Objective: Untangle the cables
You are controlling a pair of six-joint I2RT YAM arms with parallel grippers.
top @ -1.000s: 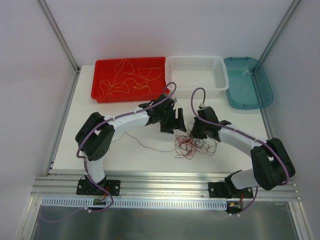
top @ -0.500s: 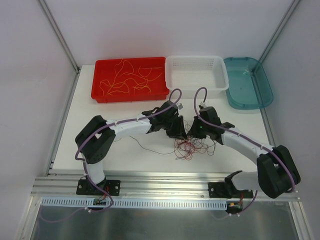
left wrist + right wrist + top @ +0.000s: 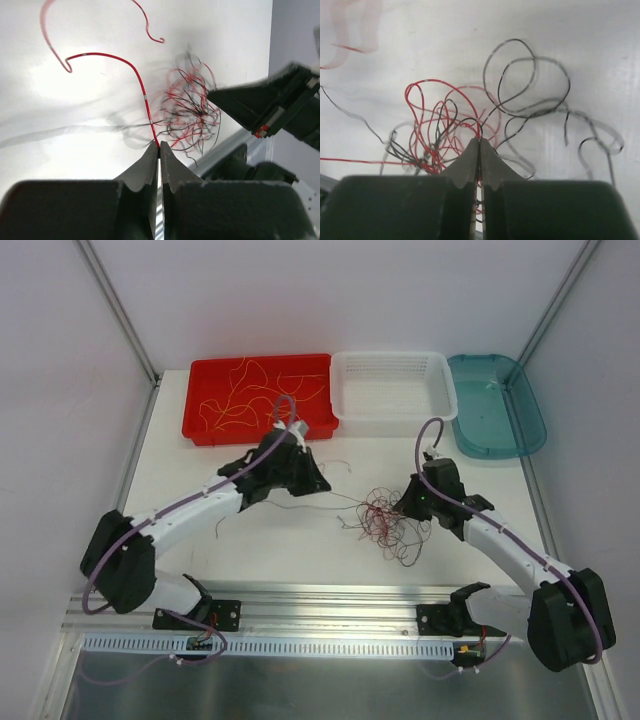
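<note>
left end effector (image 3: 159, 149): grips red cable (image 3: 143, 90) | right end effector (image 3: 479, 145): grips clump (image 3: 385, 518)

A white basket (image 3: 392, 386) sits at the tabletop's (image 3: 265, 552) far edge. A red tray (image 3: 215, 430) lies just left of it, and a teal tray (image 3: 497, 412) just right.

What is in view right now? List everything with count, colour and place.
tangled clump: one, dark red and black wires, on the table right of centre.
red strand: one, red, curling over the table beside the clump.
yellow wires: several, yellow-orange, loose in the red tray.
red tray: one, red, far left.
white basket: one, white, far middle.
teal tray: one, teal, far right.
table: one, white.
left gripper: shut on the red strand, left of the clump.
right gripper: shut on the clump's wires, at its right edge.
</note>
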